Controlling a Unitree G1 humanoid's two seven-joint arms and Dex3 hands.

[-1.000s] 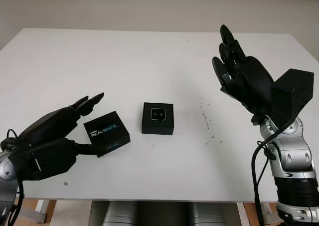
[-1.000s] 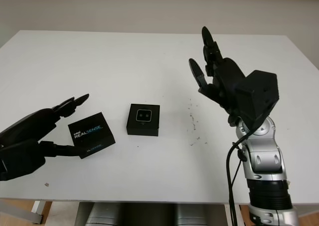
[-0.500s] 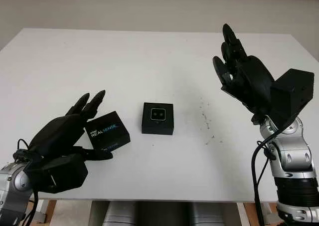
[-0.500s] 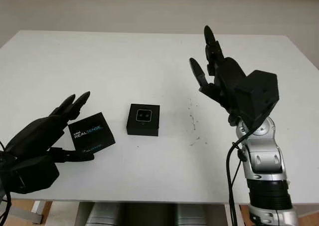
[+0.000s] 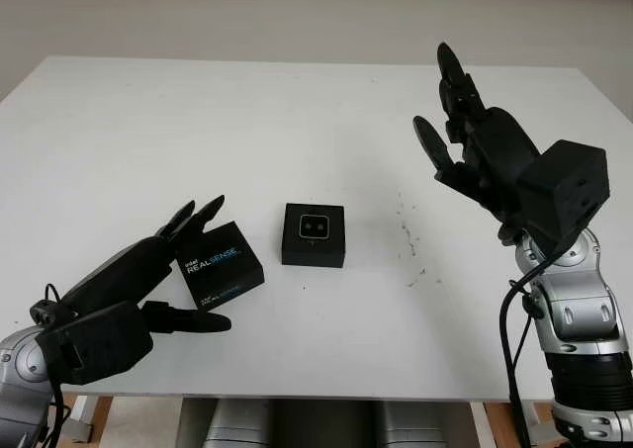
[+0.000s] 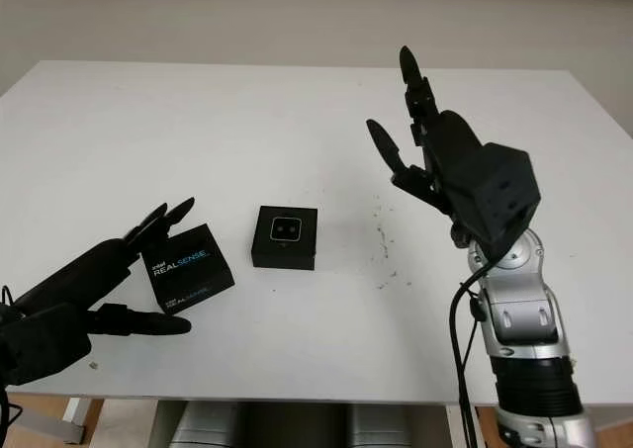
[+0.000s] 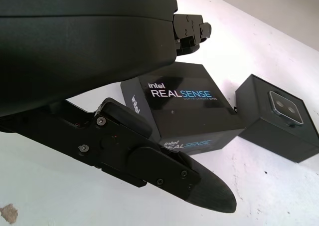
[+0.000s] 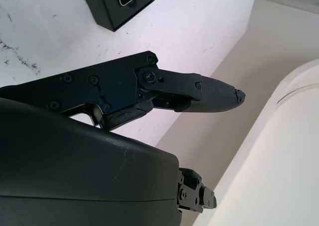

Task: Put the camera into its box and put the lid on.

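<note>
**Black lid and box side by side on the white surface**

White surface (image 5: 297, 122) carried two black items when I looked through the head camera. The open box (image 5: 314, 235) sat near the middle, with the camera (image 5: 315, 226) already seated in its top, its lenses facing up. Just to the left of it, a small gap between them, lay the lid (image 5: 222, 266), printed with the Intel RealSense name and turned at an angle to the box.

My left hand (image 5: 129, 280) was low at the near left, right beside the lid. Its fingers (image 5: 198, 214) were spread, two of them reaching past the lid's far left edge while the thumb lay along the near side. From the left wrist view the lid (image 7: 187, 109) sat between them, and I could not tell whether any finger touched it; nothing was clamped.

My right hand (image 5: 475, 141) was raised above the surface on the right, well apart from the box, open and holding nothing. Small dark specks (image 5: 410, 240) dotted the surface to the right of the box.
</note>
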